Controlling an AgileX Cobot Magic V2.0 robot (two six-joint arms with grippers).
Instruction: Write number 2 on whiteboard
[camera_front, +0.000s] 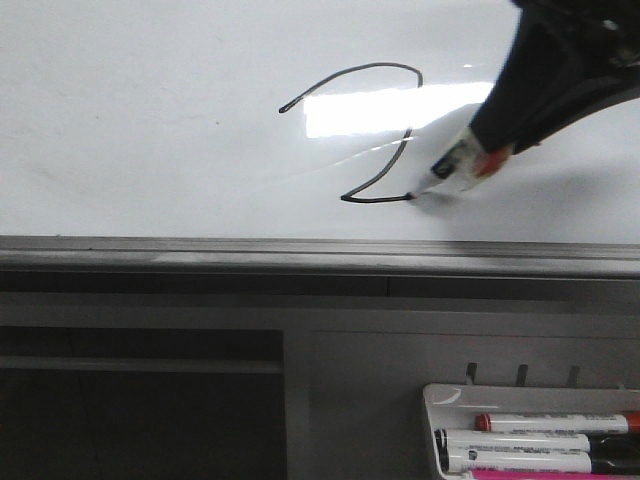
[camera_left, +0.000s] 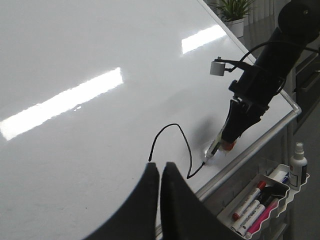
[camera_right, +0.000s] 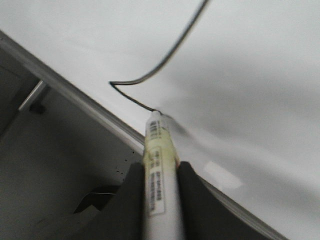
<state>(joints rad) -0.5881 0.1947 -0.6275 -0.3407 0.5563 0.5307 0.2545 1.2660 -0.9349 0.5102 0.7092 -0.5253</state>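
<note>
The whiteboard (camera_front: 150, 120) fills the front view; it also shows in the left wrist view (camera_left: 75, 60) and the right wrist view (camera_right: 260, 75). A thin black line, the number 2 (camera_front: 378, 66), curves over the top, runs down and turns into a short tail stroke. It also shows in the left wrist view (camera_left: 172, 124) and the right wrist view (camera_right: 170, 54). My right gripper (camera_front: 500, 140) is shut on a white marker (camera_front: 450, 165) (camera_right: 159, 165), whose tip touches the board at the tail's end. My left gripper (camera_left: 160, 167) is shut and empty, held back out of the front view.
The board's grey metal edge (camera_front: 300, 255) runs along its near side. A white tray (camera_front: 440, 400) below holds several markers and also shows in the left wrist view (camera_left: 280, 200). A small spray bottle (camera_left: 297, 165) stands beside it. A potted plant (camera_left: 235, 10) is beyond the board.
</note>
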